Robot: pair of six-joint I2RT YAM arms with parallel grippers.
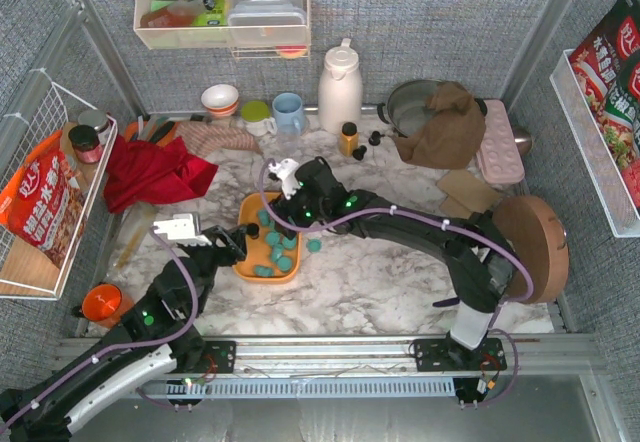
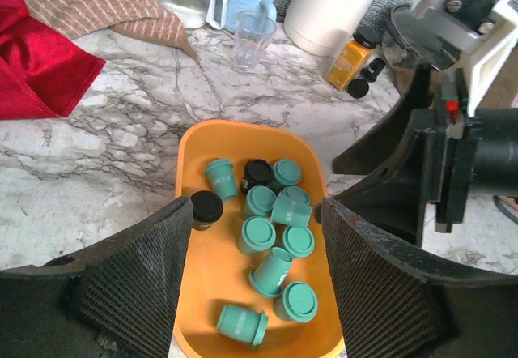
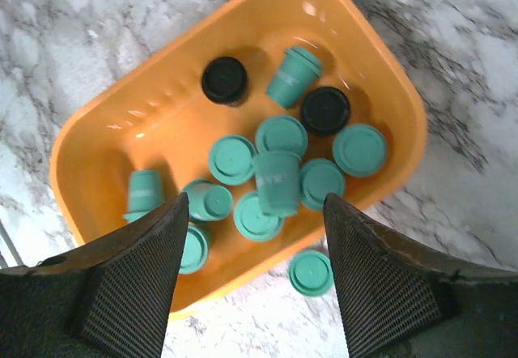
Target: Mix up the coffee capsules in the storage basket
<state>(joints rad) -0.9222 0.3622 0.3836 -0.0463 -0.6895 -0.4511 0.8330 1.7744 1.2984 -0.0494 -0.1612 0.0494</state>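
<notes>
Seen from above, the storage basket (image 1: 245,264) sits left of the middle of the table (image 1: 380,287). The left end effector (image 1: 240,240) is at its left rim and the right end effector (image 1: 284,218) over its far end. The left wrist view shows that end effector's fingers (image 2: 137,285) spread wide and empty above teal and black coffee capsules (image 2: 259,235). The right wrist view shows fingers (image 3: 388,277) likewise parted, holding nothing, with one teal capsule (image 3: 311,272) on the table just outside the basket.

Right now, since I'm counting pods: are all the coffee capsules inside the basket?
No, one is out: a teal capsule sits on the marble beside the orange basket; the other capsules lie inside.
</notes>
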